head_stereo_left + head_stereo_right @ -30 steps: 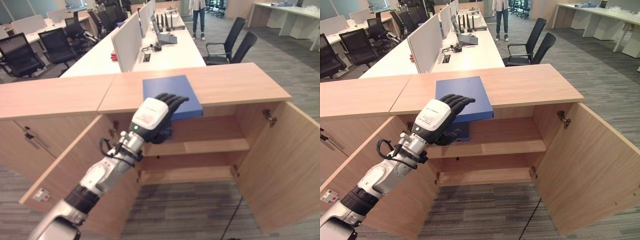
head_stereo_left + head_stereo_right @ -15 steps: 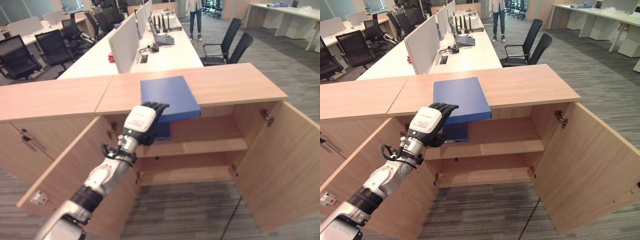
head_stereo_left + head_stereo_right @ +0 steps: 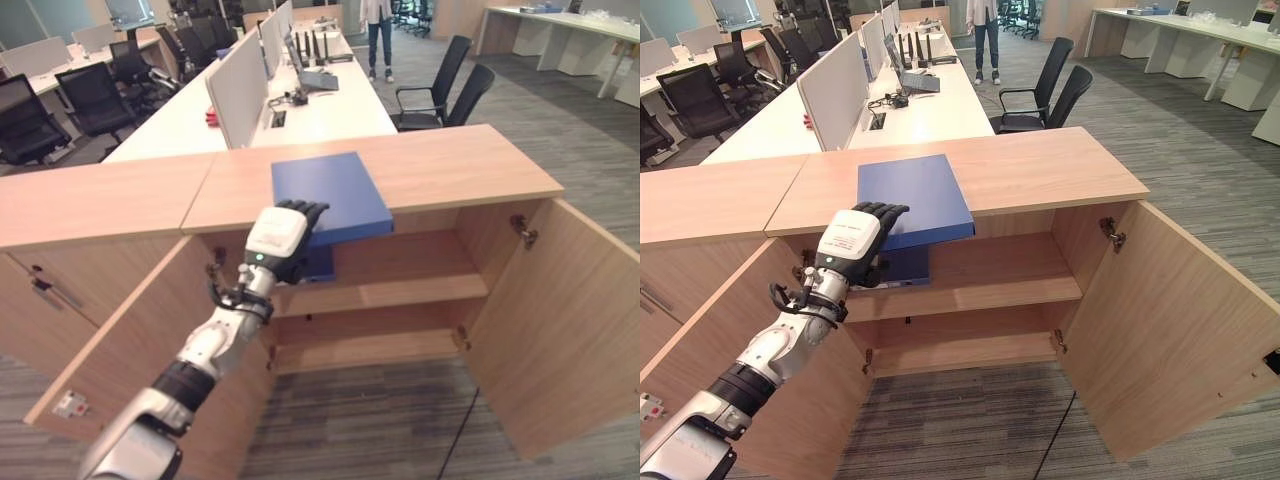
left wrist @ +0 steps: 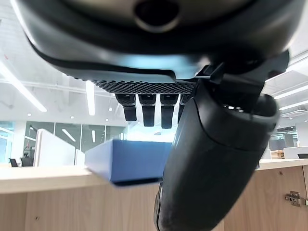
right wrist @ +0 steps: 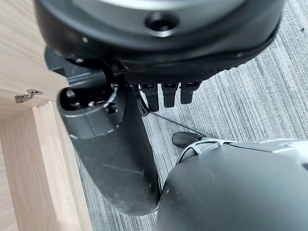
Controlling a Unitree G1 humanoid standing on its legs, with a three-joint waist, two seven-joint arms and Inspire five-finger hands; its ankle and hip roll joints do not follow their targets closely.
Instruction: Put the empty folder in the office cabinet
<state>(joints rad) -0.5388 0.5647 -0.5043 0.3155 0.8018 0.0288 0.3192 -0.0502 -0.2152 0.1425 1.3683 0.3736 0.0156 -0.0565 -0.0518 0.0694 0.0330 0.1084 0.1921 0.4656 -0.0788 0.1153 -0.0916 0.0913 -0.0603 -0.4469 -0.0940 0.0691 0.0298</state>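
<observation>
A flat blue folder point(image 3: 330, 192) lies on the wooden top point(image 3: 460, 165) of the office cabinet, its near edge jutting out past the front. My left hand point(image 3: 278, 238) is at the folder's near left corner. Its fingers reach straight over the top face and its thumb point(image 4: 211, 159) sits below the overhanging edge point(image 4: 127, 161), with a gap showing above the folder. The hand is open. Both cabinet doors stand wide. My right hand point(image 5: 110, 144) hangs relaxed and open above the carpet.
A second dark blue item point(image 3: 320, 264) sits on the upper shelf point(image 3: 400, 290) just under the hand. The open right door point(image 3: 550, 320) and left door point(image 3: 130, 350) flank the opening. Desks, black chairs point(image 3: 450, 85) and a standing person point(image 3: 379, 30) lie beyond the cabinet.
My left hand has shifted a little left and down at the folder's near left corner. The folder has stayed where it was on the cabinet top. The camera has shifted slightly.
</observation>
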